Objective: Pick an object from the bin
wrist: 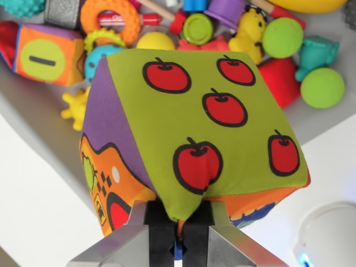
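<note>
At the wrist view's left you see a second fabric block (pixel 47 55) lying in the grey bin (pixel 39 105). Centre frame, your gripper (pixel 179 231) has its jaws pinched on a corner of the soft apple-print cube (pixel 194 133), held above the toys; green balls (pixel 322 87) lie right.

We seem to look at a robot test bench: a grey bin (pixel 39 105) of mixed toys (pixel 222 28) across the frame's top, on a plain white table (pixel 33 211).
</note>
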